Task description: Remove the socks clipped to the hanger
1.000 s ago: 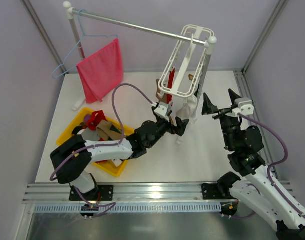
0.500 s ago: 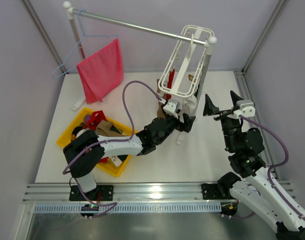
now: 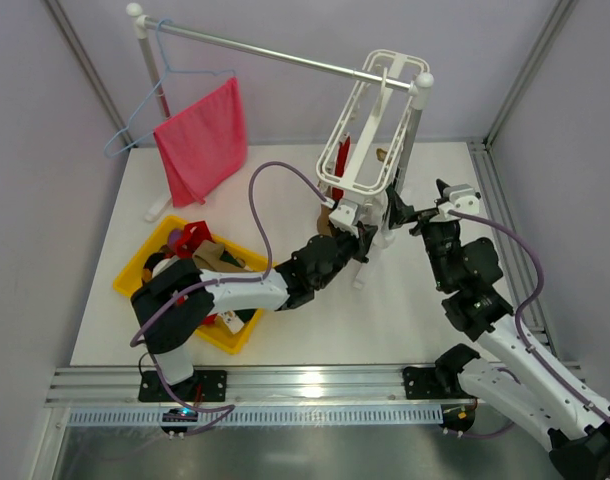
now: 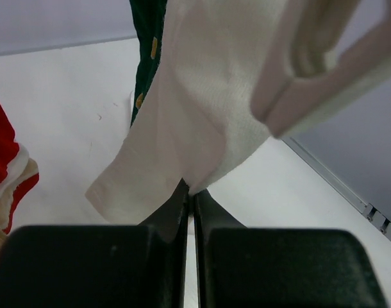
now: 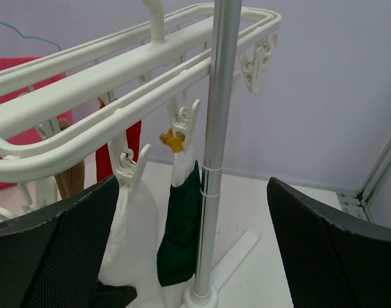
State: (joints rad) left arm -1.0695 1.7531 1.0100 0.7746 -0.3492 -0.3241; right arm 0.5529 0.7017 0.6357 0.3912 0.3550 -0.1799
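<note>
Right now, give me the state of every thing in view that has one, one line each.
left end effector, shut on the lower edge of the white sock
right end effector, open, empty, by the rack pole
white sock, clipped to hanger, hanging
dark green sock, clipped, hanging
red sock, hanging from hanger
hanger, hooked on the rail
yellow bin, holding loose socks
</note>
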